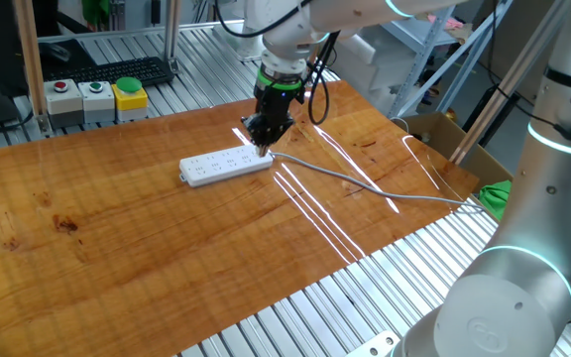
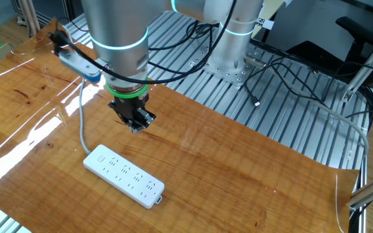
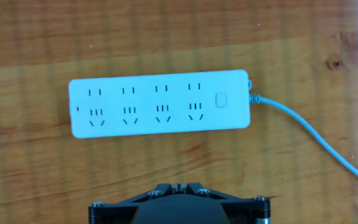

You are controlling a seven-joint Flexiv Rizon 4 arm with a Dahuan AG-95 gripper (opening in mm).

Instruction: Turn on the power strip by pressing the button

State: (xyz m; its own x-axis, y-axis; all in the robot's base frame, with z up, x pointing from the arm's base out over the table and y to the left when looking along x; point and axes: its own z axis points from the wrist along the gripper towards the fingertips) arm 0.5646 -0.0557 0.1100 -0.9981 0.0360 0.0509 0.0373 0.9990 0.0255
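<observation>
The white power strip [image 1: 224,165] lies flat on the wooden table, and also shows in the other fixed view [image 2: 123,175] and the hand view [image 3: 159,103]. Its small button [image 3: 221,100] sits at the cabled end and shows in the other fixed view [image 2: 100,157]. A thin grey cable [image 3: 316,134] runs off from that end. My gripper [image 2: 136,125] hovers above the table, beside the strip's cabled end and apart from it. In the hand view the fingertips [image 3: 179,185] meet with no clear gap. In one fixed view the gripper [image 1: 264,139] hides the button end.
Red [image 1: 60,94] and green [image 1: 129,91] push-buttons on grey and yellow boxes stand at the table's back, with a keyboard [image 1: 117,71] behind them. A cardboard box [image 1: 444,134] sits off the table's edge. The cable [image 1: 365,186] crosses the table.
</observation>
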